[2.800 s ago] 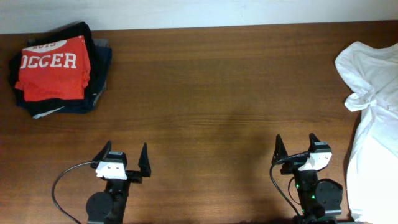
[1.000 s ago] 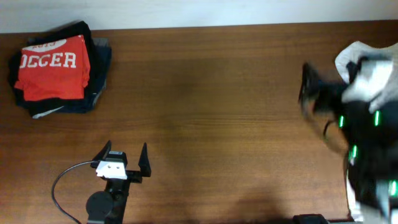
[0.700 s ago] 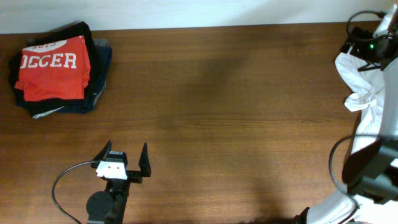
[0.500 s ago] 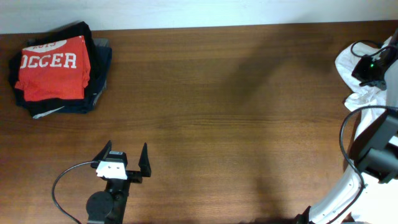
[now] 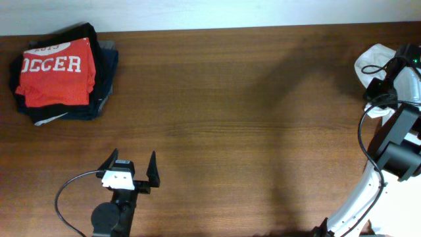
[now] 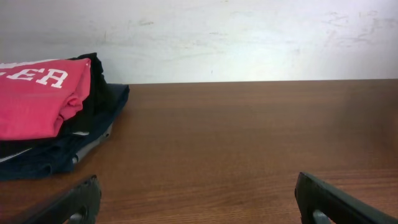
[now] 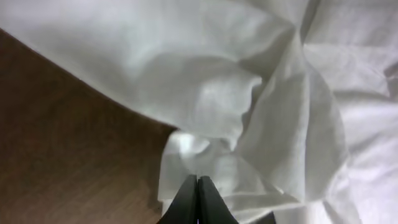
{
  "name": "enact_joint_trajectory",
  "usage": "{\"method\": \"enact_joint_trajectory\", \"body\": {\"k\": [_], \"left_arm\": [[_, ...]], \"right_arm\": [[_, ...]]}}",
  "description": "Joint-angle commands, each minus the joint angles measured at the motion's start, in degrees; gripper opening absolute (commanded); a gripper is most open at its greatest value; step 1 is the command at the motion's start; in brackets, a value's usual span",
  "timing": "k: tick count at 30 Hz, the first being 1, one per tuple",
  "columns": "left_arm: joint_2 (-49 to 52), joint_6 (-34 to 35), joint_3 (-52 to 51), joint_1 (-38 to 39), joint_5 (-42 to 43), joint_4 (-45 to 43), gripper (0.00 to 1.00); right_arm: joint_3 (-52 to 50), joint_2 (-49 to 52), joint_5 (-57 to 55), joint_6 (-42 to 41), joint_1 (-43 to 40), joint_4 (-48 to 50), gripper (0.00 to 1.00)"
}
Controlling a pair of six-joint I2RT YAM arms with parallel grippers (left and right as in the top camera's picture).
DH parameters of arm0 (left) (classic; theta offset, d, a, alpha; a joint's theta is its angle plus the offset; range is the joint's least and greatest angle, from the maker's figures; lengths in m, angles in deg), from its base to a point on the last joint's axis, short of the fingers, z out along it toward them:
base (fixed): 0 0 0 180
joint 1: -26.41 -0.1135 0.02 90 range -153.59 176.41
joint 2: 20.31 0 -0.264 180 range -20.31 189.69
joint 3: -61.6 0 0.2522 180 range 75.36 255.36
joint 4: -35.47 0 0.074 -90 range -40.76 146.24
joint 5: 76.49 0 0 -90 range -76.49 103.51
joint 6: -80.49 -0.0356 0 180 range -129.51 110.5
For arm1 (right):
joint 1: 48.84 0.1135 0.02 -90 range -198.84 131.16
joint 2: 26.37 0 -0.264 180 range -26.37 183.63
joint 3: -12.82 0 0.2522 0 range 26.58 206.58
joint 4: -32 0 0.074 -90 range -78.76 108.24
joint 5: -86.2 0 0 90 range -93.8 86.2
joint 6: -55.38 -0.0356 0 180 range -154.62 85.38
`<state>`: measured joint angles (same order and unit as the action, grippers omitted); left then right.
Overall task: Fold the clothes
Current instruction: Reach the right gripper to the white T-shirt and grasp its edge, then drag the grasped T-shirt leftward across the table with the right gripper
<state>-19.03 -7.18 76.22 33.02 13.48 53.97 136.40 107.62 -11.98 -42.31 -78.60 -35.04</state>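
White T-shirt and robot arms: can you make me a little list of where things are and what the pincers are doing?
white T-shirt: crumpled, unfolded, at the right edge of the table
right pincer: shut, empty, just above the T-shirt
left pincer: open, empty, front left
red lettered shirt: folded on dark garments, back left corner

The T-shirt [image 7: 211,99] is plain white, greyish in its creases. The table [image 5: 230,118] is reddish-brown with fine darker grain. The folded top [image 5: 56,72] is bright red with white block letters. The clothes under it [image 5: 104,66] look black or dark navy, hard to tell which. The wall [image 6: 217,37] is off-white.
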Motion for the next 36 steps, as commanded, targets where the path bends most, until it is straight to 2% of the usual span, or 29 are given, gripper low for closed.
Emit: {"method": "enact_joint_trajectory", "body": {"k": [1, 6, 10, 16, 20, 23, 25, 28, 29, 33, 35, 36], "left_arm": [[-0.22, -1.09, -0.35, 0.02, 0.2, 0.07, 0.99], [-0.22, -1.09, -0.35, 0.02, 0.2, 0.07, 0.99], [-0.22, -1.09, -0.35, 0.02, 0.2, 0.07, 0.99], [-0.22, -1.09, -0.35, 0.02, 0.2, 0.07, 0.99], [-0.22, -1.09, -0.35, 0.02, 0.2, 0.07, 0.99], [-0.22, -1.09, -0.35, 0.02, 0.2, 0.07, 0.99], [-0.22, -1.09, -0.35, 0.02, 0.2, 0.07, 0.99], [-0.22, -1.09, -0.35, 0.02, 0.2, 0.07, 0.99], [-0.22, -1.09, -0.35, 0.02, 0.2, 0.07, 0.99], [-0.22, -1.09, -0.35, 0.02, 0.2, 0.07, 0.99], [-0.22, -1.09, -0.35, 0.02, 0.2, 0.07, 0.99], [-0.22, -1.09, -0.35, 0.02, 0.2, 0.07, 0.99]], "right_arm": [[-1.51, 0.81, -1.46, -3.8, 0.11, -0.26, 0.04], [-4.79, 1.11, 5.03, -3.78, 0.17, 0.09, 0.04], [-6.6, 1.14, 16.7, -3.78, 4.37, 0.09, 0.04], [-10.03, 1.18, 16.74, -3.76, 27.26, 0.57, 0.04], [-11.06, 1.18, 16.59, -3.76, 43.65, 1.62, 0.09], [-10.6, 1.14, 16.63, -3.43, 50.97, 1.33, 0.13], [-8.68, -0.42, 16.83, -3.34, 51.71, 0.92, 0.19], [-4.15, -6.88, 20.94, -3.93, 48.28, -1.27, 0.36], [-3.61, -9.14, 22.62, -6.47, 46.34, -2.84, 0.41], [-4.07, -10.71, 22.6, -10.84, 39.74, -7.37, 0.41], [-4.24, -10.47, 21.49, -11.21, 39.54, -7.19, 0.4], [-4.46, -9.97, 17.97, -14.49, 39.67, -7.43, 0.37]]}}
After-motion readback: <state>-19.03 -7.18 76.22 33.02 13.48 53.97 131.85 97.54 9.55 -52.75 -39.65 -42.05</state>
